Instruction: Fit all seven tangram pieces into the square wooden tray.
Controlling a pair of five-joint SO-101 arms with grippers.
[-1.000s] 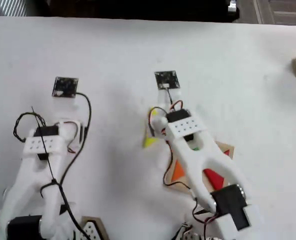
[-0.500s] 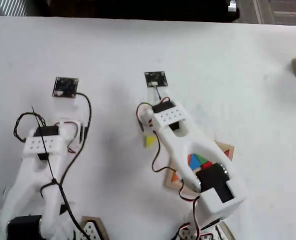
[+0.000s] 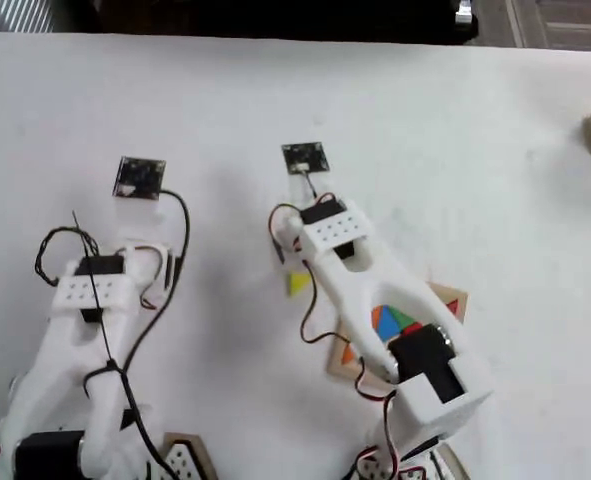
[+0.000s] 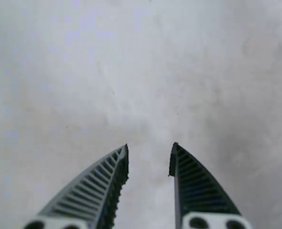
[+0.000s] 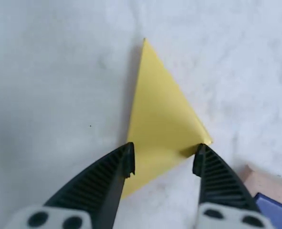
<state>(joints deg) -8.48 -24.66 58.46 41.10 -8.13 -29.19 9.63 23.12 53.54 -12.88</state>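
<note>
White table [image 3: 475, 120]: right claw [image 5: 163, 157], open astride the yellow triangle [image 5: 161, 112], has edged left; left claw [image 4: 149, 160] open.

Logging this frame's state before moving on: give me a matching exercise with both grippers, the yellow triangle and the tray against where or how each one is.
Things:
1 left gripper
2 right gripper
3 yellow triangle
4 tray

States:
A partly under an arm, coloured pieces inside
B open over bare table
C flat on the table, outside the tray
D open, straddling the yellow triangle

Pairs: 1-B; 2-D; 3-C; 4-A
</note>
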